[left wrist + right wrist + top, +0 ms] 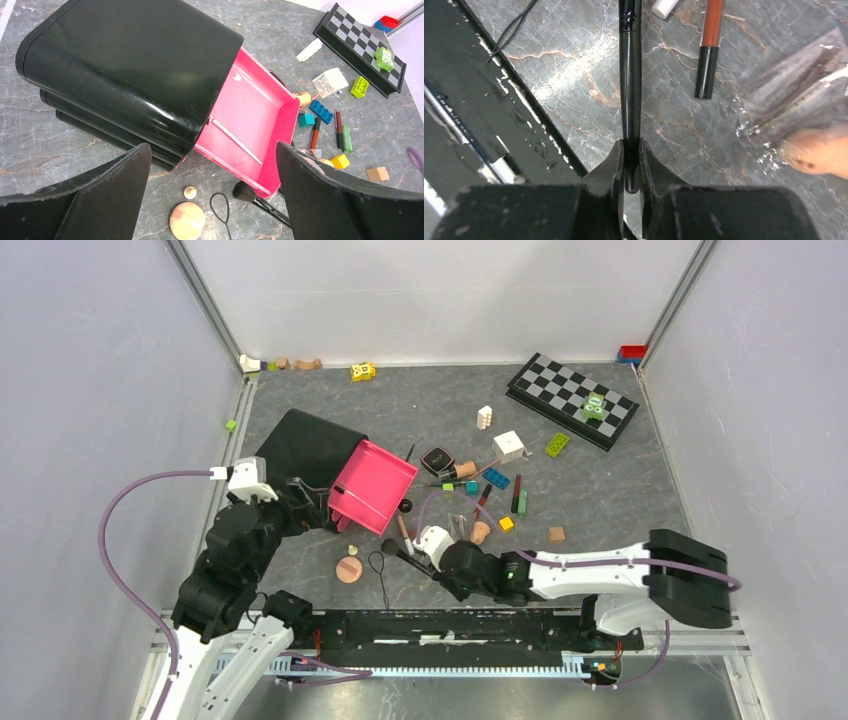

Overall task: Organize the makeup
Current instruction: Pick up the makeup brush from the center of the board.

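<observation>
My right gripper [631, 150] is shut on the handle end of a thin black brush [630, 90], low over the table; in the top view the gripper [425, 552] is near the front middle and the brush head [390, 547] points left. The brush head [245, 191] lies just below the open pink drawer [250, 120] of the black organiser box [130, 70]. My left gripper [212, 150] is open and empty above the drawer's near corner [305, 498]. A peach round puff [348, 569] lies in front of the drawer. A black compact [437, 460], pencils [517, 495] and a peach sponge [481, 531] lie to the right.
A black hair loop [220, 205] and a small cream knob [190, 192] lie by the puff. Toy blocks [557, 444], a white cube [509, 445] and a checkerboard [572, 398] are at the back right. A clear packet [794, 95] and a red-black pencil [708, 45] lie near my right gripper.
</observation>
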Motion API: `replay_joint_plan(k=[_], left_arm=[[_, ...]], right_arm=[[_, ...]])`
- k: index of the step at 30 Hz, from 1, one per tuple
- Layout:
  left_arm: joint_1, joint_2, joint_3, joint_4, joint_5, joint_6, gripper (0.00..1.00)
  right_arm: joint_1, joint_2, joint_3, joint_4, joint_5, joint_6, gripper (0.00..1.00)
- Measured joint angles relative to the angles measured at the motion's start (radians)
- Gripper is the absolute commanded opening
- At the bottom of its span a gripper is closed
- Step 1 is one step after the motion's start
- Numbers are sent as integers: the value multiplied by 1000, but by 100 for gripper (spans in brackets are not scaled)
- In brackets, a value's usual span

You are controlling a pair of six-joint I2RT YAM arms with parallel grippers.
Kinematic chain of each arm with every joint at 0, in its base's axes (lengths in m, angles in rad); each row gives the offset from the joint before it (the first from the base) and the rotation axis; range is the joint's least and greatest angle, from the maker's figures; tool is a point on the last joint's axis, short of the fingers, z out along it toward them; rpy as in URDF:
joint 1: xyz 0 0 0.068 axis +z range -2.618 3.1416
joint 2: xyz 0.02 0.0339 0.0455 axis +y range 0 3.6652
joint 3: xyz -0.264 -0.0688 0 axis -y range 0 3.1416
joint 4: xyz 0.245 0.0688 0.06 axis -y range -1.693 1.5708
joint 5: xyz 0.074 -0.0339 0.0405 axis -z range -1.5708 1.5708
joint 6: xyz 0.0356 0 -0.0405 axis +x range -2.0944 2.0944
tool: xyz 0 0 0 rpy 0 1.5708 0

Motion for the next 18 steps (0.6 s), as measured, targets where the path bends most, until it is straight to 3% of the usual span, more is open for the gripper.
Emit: replay_joint_plan(k=[8,18], left_arm=[[0,0,0,0,0,0,100],[0,0,0,0,0,0,100]], right_arm=[[1,-180,-37,-103,25,45,0],[-2,-302,-84,-271,198,156,0]])
